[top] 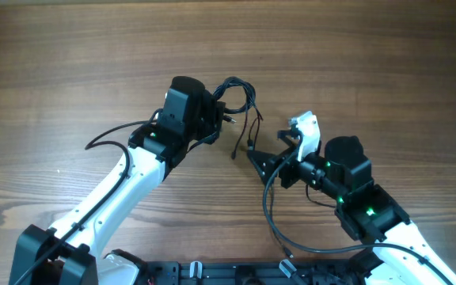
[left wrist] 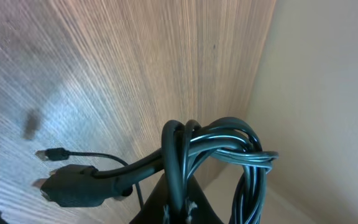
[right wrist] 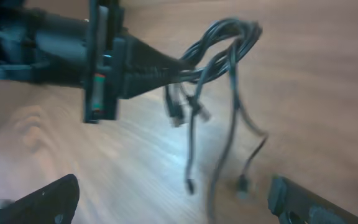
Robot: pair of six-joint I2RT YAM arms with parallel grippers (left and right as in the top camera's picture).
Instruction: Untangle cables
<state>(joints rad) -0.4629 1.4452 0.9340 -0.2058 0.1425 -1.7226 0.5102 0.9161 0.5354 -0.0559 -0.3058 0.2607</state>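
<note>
The cables (top: 240,91) are a small tangle of thin black cords, held up off the wooden table. My left gripper (top: 212,111) is shut on the bunch. In the left wrist view the looped cords (left wrist: 219,143) rise from between the fingers (left wrist: 179,208), and a larger plug (left wrist: 73,185) and a small plug (left wrist: 45,154) hang to the left. Loose plug ends (top: 244,141) dangle toward the table. My right gripper (top: 271,149) is open and empty, just right of those ends. In the blurred right wrist view the cords (right wrist: 222,43) hang ahead of its spread fingers (right wrist: 173,205).
The wooden table (top: 70,55) stretches all round. Thicker black arm cables (top: 105,138) loop beside the left arm and below the right arm (top: 271,210). A black frame (top: 212,273) runs along the near edge. The left arm (right wrist: 42,43) fills the right wrist view's upper left.
</note>
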